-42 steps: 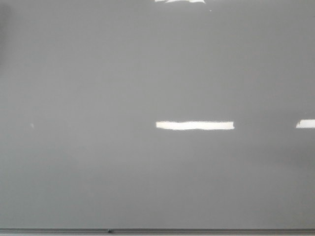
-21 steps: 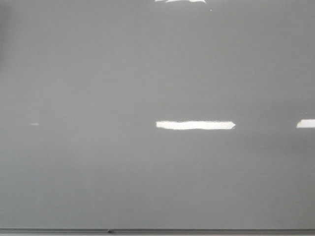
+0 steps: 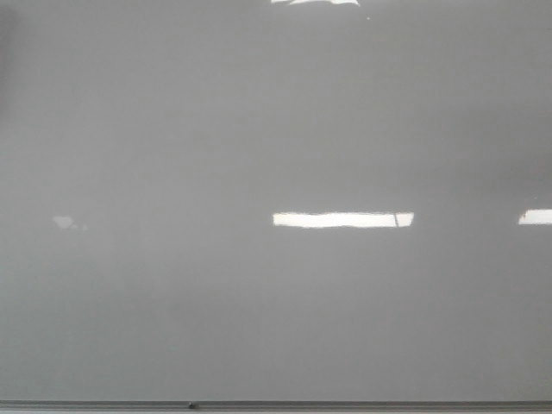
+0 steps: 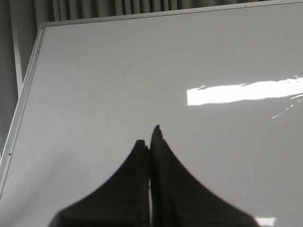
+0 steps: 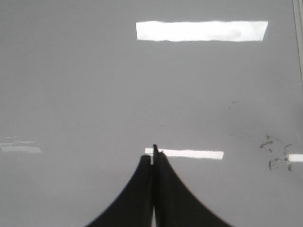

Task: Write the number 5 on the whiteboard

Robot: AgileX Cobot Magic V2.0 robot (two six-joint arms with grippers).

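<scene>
The whiteboard [image 3: 259, 129] is a glossy pale grey board that fills the front view, with bright light reflections on it. No number 5 shows on it in any view. Neither gripper shows in the front view. In the left wrist view my left gripper [image 4: 150, 139] is shut and empty, its dark fingers pressed together over the whiteboard [image 4: 118, 85] near a corner of its frame. In the right wrist view my right gripper [image 5: 153, 156] is shut over the whiteboard [image 5: 94, 85]. A thin dark tip sticks up at its fingertips; I cannot tell what it is.
A thin grey frame strip [image 3: 345, 404] runs along the board's near edge. The frame's side edge [image 4: 23, 99] and grey curtains [image 4: 94, 8] show in the left wrist view. Faint dark smudges [image 5: 277, 150] mark the board near its frame edge [image 5: 298, 42] in the right wrist view.
In the front view a thin dark line now crosses the right end of the middle reflection. The faint light spot at the left has shifted and changed shape. No marks have appeared on the board.
</scene>
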